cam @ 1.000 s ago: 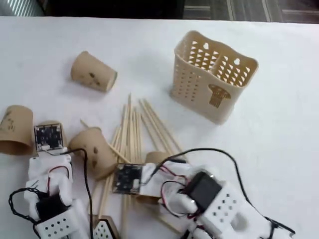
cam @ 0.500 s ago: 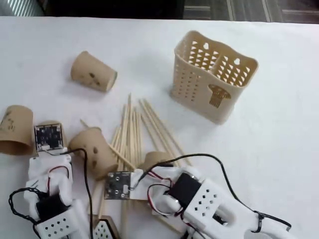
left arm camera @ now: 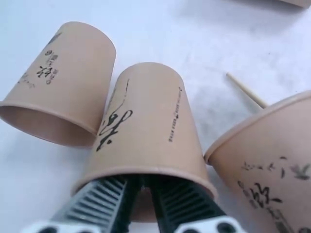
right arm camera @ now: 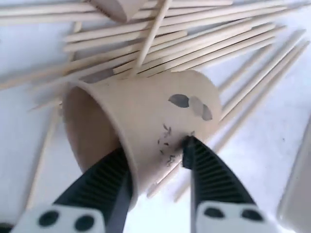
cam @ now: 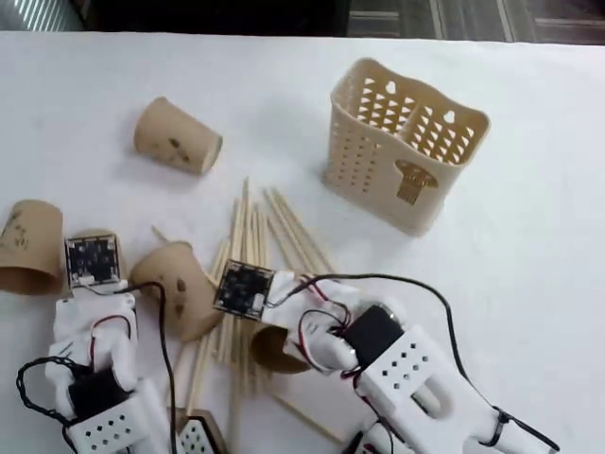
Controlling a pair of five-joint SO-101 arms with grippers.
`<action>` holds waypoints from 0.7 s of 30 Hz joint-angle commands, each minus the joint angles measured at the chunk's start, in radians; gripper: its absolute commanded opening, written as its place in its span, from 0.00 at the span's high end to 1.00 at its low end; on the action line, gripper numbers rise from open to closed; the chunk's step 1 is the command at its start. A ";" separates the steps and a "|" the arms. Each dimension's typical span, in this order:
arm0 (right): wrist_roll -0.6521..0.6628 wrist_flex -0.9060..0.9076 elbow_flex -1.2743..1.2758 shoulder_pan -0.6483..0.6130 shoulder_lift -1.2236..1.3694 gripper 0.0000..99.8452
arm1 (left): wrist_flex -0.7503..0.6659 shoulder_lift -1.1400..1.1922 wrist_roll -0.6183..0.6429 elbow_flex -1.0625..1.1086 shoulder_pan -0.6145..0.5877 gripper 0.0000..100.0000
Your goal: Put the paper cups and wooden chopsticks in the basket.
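My right gripper (right arm camera: 155, 150) is shut on a tan paper cup (right arm camera: 146, 121), one finger inside the mouth and one on the outer wall. In the high view this cup (cam: 267, 352) lies on its side over the scattered wooden chopsticks (cam: 248, 241). The cream perforated basket (cam: 406, 142) stands upright at the back right, well away from both arms. My left gripper (left arm camera: 142, 187) is shut, its tips poking into the mouth of a cup (left arm camera: 146, 126) lying on its side. More cups lie at the far left (cam: 28, 244), beside the sticks (cam: 180, 288) and farther back (cam: 177, 135).
The white table (cam: 529, 246) is bare to the right of the basket and sticks. A small white block (cam: 198, 435) sits at the front edge between the arms. Cables trail from both arms.
My right arm has swung and its wrist now sits farther back over the sticks; the cup in its gripper has shifted away from the front edge. The left arm has not moved.
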 commanded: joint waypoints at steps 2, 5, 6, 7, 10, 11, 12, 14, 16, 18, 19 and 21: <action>0.008 -0.047 -0.012 0.012 0.001 0.93 | -0.018 -0.008 0.000 -0.009 0.010 0.98; 0.008 -0.079 -0.037 0.044 -0.007 0.97 | -0.020 -0.008 -0.002 0.000 0.010 0.98; 0.009 -0.082 -0.051 0.062 -0.015 0.98 | -0.020 -0.008 -0.003 0.000 0.010 0.98; 0.009 -0.082 -0.069 0.079 -0.022 0.98 | -0.020 -0.008 -0.003 0.000 0.010 0.98; 0.009 -0.065 -0.138 0.128 -0.051 0.98 | -0.020 -0.008 -0.003 0.000 0.010 0.98; 0.009 -0.051 -0.166 0.145 -0.062 0.98 | -0.020 -0.008 -0.003 0.000 0.010 0.98; 0.009 -0.036 -0.196 0.159 -0.070 0.98 | -0.020 -0.008 -0.003 0.000 0.010 0.98; 0.009 -0.002 -0.262 0.188 -0.081 0.98 | -0.020 -0.008 -0.003 0.000 0.010 0.98; 0.009 0.022 -0.331 0.226 -0.079 0.98 | -0.020 -0.008 -0.003 0.000 0.010 0.98; 0.011 0.028 -0.396 0.275 -0.077 0.98 | -0.020 -0.008 -0.003 0.000 0.010 0.98; 0.011 0.027 -0.422 0.300 -0.077 0.98 | -0.020 -0.008 -0.003 0.000 0.010 0.98; 0.011 0.024 -0.477 0.348 -0.077 0.98 | -0.020 -0.008 -0.003 0.000 0.010 0.98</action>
